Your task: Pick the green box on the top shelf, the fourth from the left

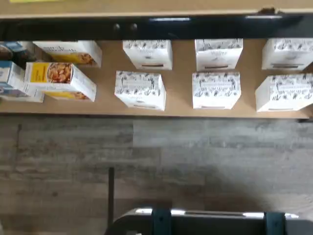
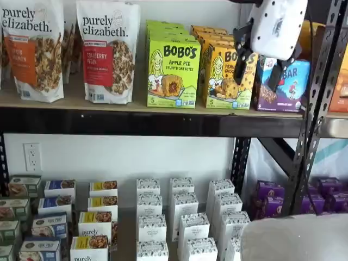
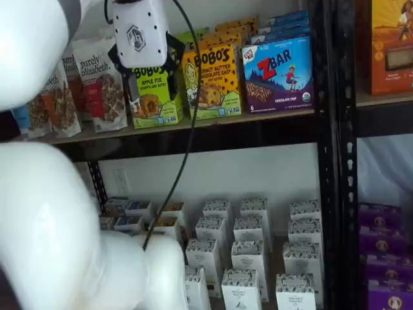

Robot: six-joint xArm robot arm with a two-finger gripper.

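Shelf views show your hand [image 2: 261, 60] spread wide, empty — the green box [image 2: 173, 73] sits unpicked on the top shelf [image 2: 136, 122], mid-frame.

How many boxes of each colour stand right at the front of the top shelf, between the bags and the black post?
Front row of the top shelf, in a shelf view:
Green box: 1
Yellow-orange box: 1
Blue-purple box: 1
Total: 3
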